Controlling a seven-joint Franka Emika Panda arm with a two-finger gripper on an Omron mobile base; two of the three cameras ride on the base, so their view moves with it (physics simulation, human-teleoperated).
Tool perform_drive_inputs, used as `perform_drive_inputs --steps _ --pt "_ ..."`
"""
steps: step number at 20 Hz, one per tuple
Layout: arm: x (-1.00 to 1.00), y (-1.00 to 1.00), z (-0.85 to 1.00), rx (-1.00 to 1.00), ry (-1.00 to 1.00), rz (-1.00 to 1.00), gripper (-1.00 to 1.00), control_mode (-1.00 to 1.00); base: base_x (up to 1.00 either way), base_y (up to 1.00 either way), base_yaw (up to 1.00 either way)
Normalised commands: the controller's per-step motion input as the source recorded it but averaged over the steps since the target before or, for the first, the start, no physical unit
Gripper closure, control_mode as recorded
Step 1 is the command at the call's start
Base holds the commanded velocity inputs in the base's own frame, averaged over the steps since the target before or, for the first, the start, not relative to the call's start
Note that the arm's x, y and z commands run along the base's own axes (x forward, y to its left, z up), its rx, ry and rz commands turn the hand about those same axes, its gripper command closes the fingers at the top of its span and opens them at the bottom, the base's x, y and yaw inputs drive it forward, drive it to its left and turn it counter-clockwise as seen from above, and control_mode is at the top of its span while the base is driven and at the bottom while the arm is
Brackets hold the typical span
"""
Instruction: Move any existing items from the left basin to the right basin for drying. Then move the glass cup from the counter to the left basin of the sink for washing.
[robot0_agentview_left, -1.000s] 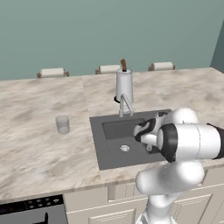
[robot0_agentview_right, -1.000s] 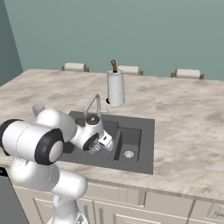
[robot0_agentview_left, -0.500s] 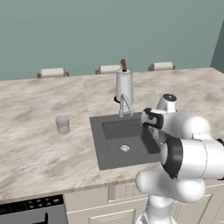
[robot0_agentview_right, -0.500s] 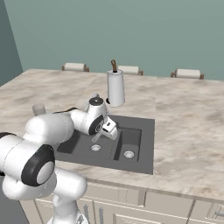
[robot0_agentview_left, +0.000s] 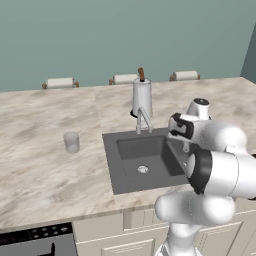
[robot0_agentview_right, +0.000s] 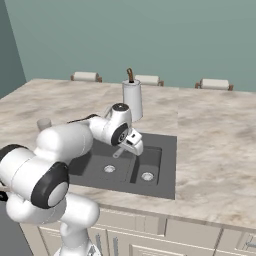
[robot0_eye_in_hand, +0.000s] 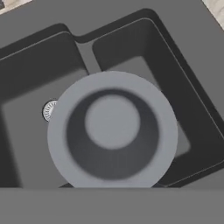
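We see the gripper (robot0_agentview_right: 131, 143) closed narrow on the small grey bowl (robot0_eye_in_hand: 112, 130), which it carries above the sink (robot0_agentview_left: 112, 165); from the hand view the bowl's round rim and hollow face us, hanging over the ridge between the two hollows, with the left basin (robot0_eye_in_hand: 30, 109) and its silver drain (robot0_eye_in_hand: 49, 110) on one side and the right basin (robot0_eye_in_hand: 144, 65) on the other. In the right base view the gripper hangs over the divider, just above the right basin (robot0_agentview_right: 150, 165), and the bowl itself is hard to make out there against the dark sink. In the left base view the left basin (robot0_agentview_left: 145, 160) lies bare but for its drain ring (robot0_agentview_left: 143, 169), and the arm's white body hides the far side of the sink, so we cannot tell the bowl there. The glass cup (robot0_agentview_left: 71, 142) stands upright on the counter (robot0_agentview_left: 40, 165), well apart from the sink's left edge, toward the counter's left part; in the right base view we catch it (robot0_agentview_right: 44, 124) just beyond the arm's shoulder. The slim tap (robot0_agentview_left: 142, 120) rises at the back edge of the sink, and just behind it stands a tall steel canister (robot0_agentview_left: 141, 97) with a brown stick, well short of the counter's back edge.
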Motion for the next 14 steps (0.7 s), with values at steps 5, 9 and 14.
perform_drive_inputs --steps 5,9,14 --pt "0.0 -0.27 0.0 0.0 0.03 0.0 1.0 -1.0 0.0 0.0 0.0" --pt "0.0 -0.27 -0.04 0.0 0.06 0.0 1.0 -1.0 0.0 0.0 0.0" --pt "0.0 -0.24 -0.15 0.0 0.04 0.0 1.0 -1.0 0.0 0.0 0.0"
